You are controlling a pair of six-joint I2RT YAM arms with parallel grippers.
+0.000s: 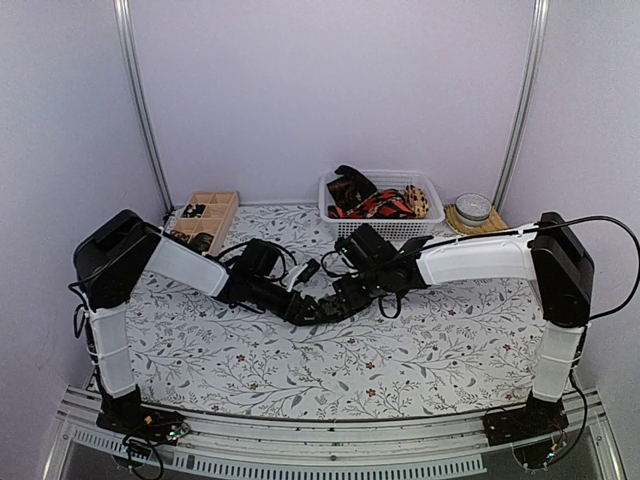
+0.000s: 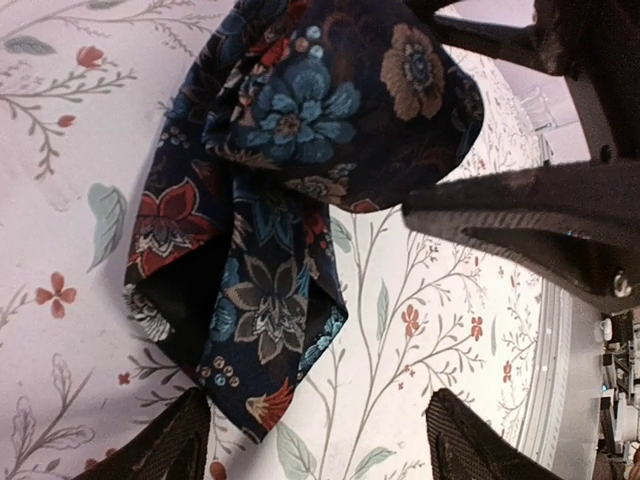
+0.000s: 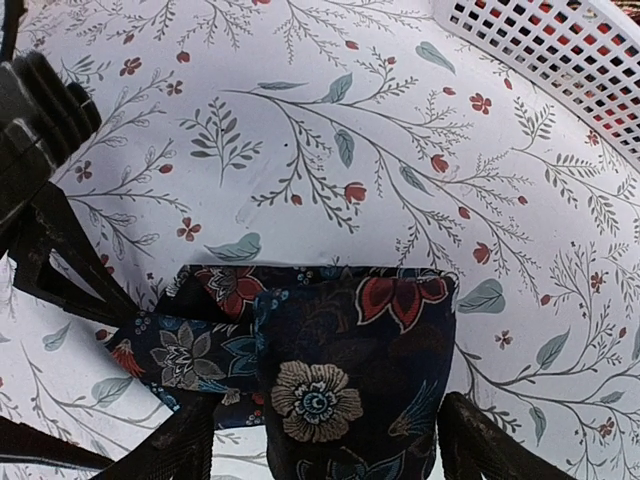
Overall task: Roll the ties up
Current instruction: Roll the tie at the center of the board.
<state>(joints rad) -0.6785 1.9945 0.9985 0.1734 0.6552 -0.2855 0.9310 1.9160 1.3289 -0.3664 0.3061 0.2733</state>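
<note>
A dark floral tie [image 3: 340, 390] lies coiled into a roll on the flowered tablecloth at mid-table. Its pointed loose end [image 2: 265, 320] trails out flat beside it. My right gripper [image 3: 330, 445] is open, one finger on each side of the roll, with a small gap showing on the left side. My left gripper [image 2: 325, 450] is open too, facing the roll from the other side. The tie's tip lies just by its left finger [image 2: 170, 445], in the gap between its fingers. Both grippers meet over the tie [image 1: 322, 305] in the top view. More ties [image 1: 375, 203] fill the basket.
A white mesh basket [image 1: 425, 228] stands at the back centre, with its corner [image 3: 560, 50] in the right wrist view. A wooden tray with compartments [image 1: 222, 205] sits at the back left, dark items in it. A round lidded object [image 1: 472, 208] rests on a woven mat at the back right.
</note>
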